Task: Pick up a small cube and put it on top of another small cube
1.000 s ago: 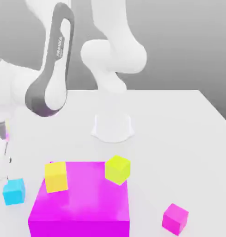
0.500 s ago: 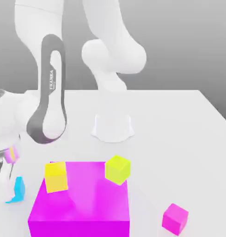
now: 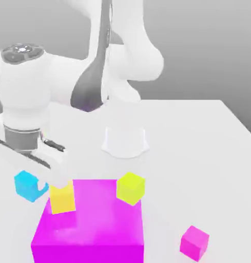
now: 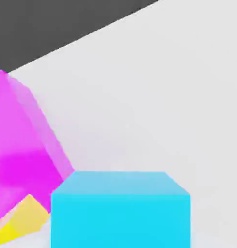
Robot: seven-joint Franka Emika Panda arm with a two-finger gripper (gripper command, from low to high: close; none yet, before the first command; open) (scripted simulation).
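Note:
The small cyan cube [image 3: 25, 184] hangs above the table at the exterior view's left, just beside the big magenta block [image 3: 89, 223]. My gripper [image 3: 37, 186] reaches down from the white hand and is shut on it, one finger [image 3: 43, 187] overlapping the cube's right side. In the hand view the cyan cube [image 4: 120, 209] sits very close, with the magenta block [image 4: 21, 145] and a yellow cube [image 4: 21, 223] beyond it. A yellow cube [image 3: 62, 197] rests on the block's far-left corner and a yellow-green cube [image 3: 131, 187] on its far-right corner.
A small magenta cube [image 3: 194, 242] lies on the white table [image 3: 199, 154] toward the exterior view's right front. The arm's round white base [image 3: 124, 142] stands behind the block. My forearm stretches from the base over the table's left half.
The hand has swung in from the exterior view's left edge and turned. The cyan cube has risen off the table and shifted slightly right, toward the yellow cube.

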